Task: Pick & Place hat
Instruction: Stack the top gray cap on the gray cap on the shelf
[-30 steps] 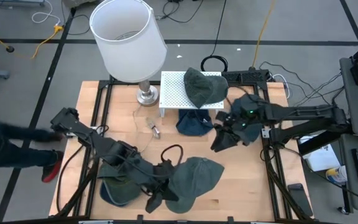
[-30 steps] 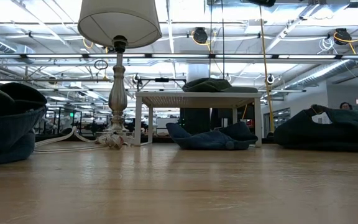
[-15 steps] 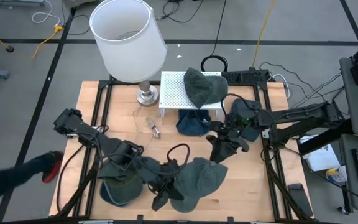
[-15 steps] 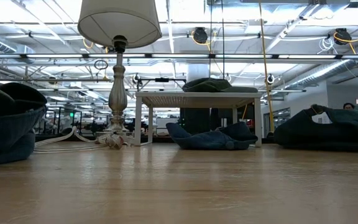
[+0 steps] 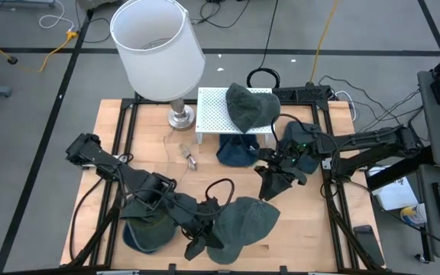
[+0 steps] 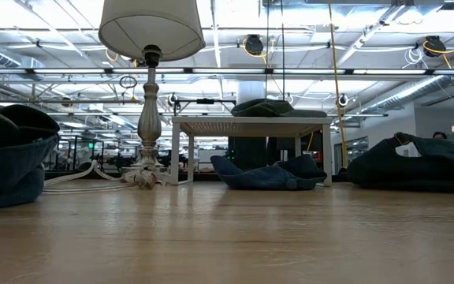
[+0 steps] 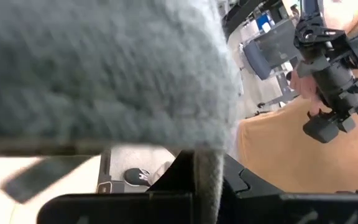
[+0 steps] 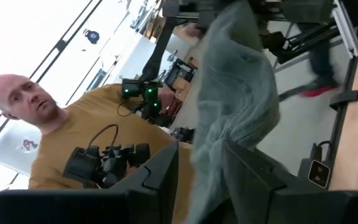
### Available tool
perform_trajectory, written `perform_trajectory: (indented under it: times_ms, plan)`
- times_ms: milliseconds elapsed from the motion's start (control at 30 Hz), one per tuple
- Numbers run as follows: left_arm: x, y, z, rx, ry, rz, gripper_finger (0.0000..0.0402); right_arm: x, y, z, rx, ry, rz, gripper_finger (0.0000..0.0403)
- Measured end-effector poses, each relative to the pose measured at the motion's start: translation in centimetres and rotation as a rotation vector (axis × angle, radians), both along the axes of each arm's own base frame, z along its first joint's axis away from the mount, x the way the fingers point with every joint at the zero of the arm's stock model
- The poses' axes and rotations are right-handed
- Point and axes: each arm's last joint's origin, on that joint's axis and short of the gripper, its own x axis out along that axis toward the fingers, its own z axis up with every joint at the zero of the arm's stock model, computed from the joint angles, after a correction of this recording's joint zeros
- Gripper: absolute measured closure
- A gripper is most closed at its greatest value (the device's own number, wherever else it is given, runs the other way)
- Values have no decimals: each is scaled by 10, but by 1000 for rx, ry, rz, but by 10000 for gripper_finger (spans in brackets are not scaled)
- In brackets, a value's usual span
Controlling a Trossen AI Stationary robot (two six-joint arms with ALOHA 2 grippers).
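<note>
A: Looking straight down first, we see the left claw (image 5: 198, 235) well up over the front of the table (image 5: 296, 244), clenched on the edge of a grey-green hat (image 5: 243, 223) that is draped between both arms.
B: And the right claw (image 5: 270, 186)?
A: Just beside the far edge of that same hat, not yet pinching its fabric. Jaws part open, with the cloth's edge just at their tips.
B: Other hats?
A: We count one on the white perforated stand (image 5: 212, 111), a blue one (image 5: 236, 153) on the table under the stand's front edge, and a dark one (image 5: 147, 225) under the left arm at the front left. A lamp (image 5: 157, 53) stands near the back left.
B: Low view?
A: From table height we see the lamp (image 6: 150, 47), the stand (image 6: 251, 124) with a hat on top (image 6: 262, 107), the blue hat (image 6: 268, 173) below it, and dark hats at both edges. No claw shows there.
B: Left wrist?
A: Grey fabric (image 7: 104, 68) fills most of it, and a fold runs down between the fingers (image 7: 166, 205). A controller in a person's hand shows farther off.
B: Right wrist?
A: The hat cloth (image 8: 235, 106) hangs at the tips of the two fingers (image 8: 260, 174). A person in a mustard shirt (image 8: 86, 143) is in the room behind.
</note>
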Motion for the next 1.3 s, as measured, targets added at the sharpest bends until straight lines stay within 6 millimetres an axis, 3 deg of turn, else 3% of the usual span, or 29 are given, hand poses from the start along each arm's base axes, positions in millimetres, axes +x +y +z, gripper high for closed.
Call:
perform_trajectory:
  times_ms: [500,1033,1300]
  plan:
    - [-4,-7,0,-6,0,-43,394,1,-9,-9,-15,90,-57,289]
    - [8,17,-1,24,-6,-15,394,0,2,-8,-17,85,-18,289]
    - [7,16,0,27,-22,-48,394,-1,2,-10,11,145,11,289]
